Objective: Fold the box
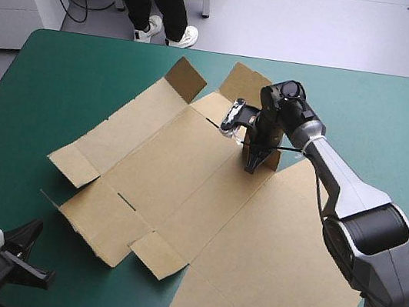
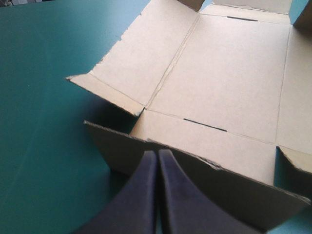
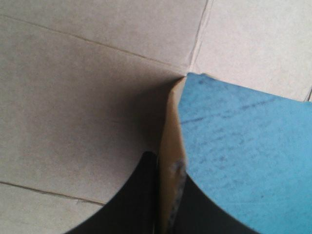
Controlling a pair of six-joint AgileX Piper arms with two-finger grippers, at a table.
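one brown box (image 1: pixel 183 189), right hand (image 1: pixel 252 164) tight around its flap (image 3: pixel 169 146)

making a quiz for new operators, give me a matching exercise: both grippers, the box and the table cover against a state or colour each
Column one:
1 left gripper
2 right gripper
3 box
4 table cover

Column two:
a teal-green
b shut on a raised flap of the box
c shut, holding nothing
d brown, mostly flat, a few flaps raised

Pairs: 1-c; 2-b; 3-d; 4-a
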